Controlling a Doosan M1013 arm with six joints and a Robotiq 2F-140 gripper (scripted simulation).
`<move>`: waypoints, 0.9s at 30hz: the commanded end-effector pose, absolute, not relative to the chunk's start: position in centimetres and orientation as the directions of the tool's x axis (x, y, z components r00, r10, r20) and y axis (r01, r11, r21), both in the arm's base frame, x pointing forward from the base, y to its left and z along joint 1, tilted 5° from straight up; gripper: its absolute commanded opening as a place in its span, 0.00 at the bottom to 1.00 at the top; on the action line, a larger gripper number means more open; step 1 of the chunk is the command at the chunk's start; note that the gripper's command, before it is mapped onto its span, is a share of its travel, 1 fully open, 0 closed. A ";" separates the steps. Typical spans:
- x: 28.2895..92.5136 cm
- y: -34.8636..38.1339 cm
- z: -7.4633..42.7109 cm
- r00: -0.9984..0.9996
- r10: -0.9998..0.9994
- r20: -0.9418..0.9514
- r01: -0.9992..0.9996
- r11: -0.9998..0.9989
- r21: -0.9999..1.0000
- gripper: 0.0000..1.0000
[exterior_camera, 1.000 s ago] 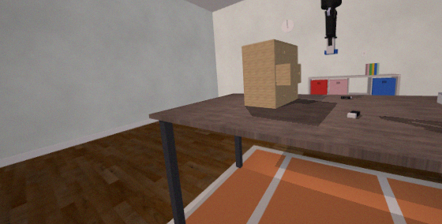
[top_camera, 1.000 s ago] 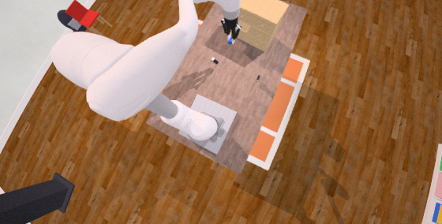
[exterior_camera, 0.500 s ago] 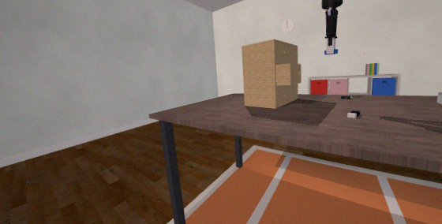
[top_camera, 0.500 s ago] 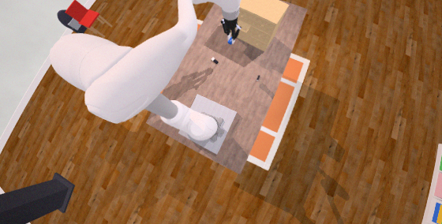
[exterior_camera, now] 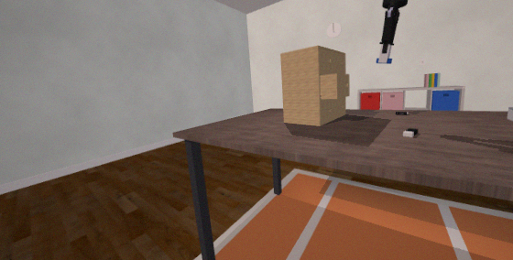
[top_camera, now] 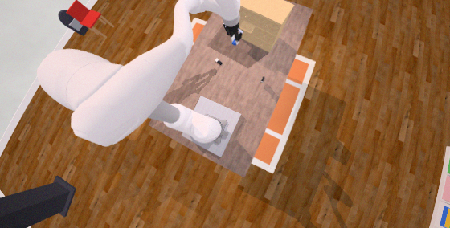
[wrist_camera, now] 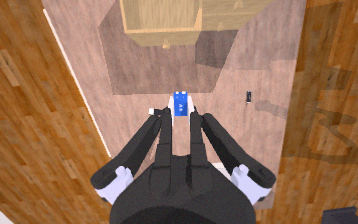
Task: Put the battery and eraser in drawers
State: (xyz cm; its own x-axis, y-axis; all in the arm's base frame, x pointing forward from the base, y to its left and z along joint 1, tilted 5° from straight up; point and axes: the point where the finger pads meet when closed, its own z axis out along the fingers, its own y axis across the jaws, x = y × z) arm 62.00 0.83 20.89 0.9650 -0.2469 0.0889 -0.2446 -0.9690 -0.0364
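The small wooden chest (top_camera: 263, 14) stands on the table; it also shows in the exterior view (exterior_camera: 313, 85). One drawer (wrist_camera: 160, 17) at mid height is pulled out toward me, also seen from the side (exterior_camera: 335, 85). My gripper (wrist_camera: 180, 102) (exterior_camera: 385, 59) is shut on the blue nine-volt battery (wrist_camera: 181, 104) and holds it high in the air in front of the chest, a little below the level of its top. The white and black eraser (top_camera: 218, 60) (exterior_camera: 410, 132) lies on the table well below the gripper.
A small dark object (top_camera: 263, 79) lies on the table further from the chest, also in the wrist view (wrist_camera: 248, 96). The arm's base plate (top_camera: 213, 128) sits at the table's near end. The table edge runs left of the gripper.
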 end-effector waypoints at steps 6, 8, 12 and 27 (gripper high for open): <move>61.6 0.9 20.6 0.928 -0.245 0.281 -0.245 -0.969 -0.036 0.14; 61.5 0.9 20.6 0.910 -0.243 0.337 -0.245 -0.969 -0.036 0.14; 61.4 1.0 20.5 0.887 -0.239 0.395 -0.245 -0.969 -0.036 0.14; 60.7 1.1 20.1 0.705 -0.204 0.680 -0.246 -0.969 -0.035 0.14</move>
State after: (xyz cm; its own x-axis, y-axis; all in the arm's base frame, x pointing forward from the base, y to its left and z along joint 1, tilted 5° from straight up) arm 60.77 1.31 20.16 0.7400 -0.2061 0.6402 -0.2210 -0.9736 -0.0581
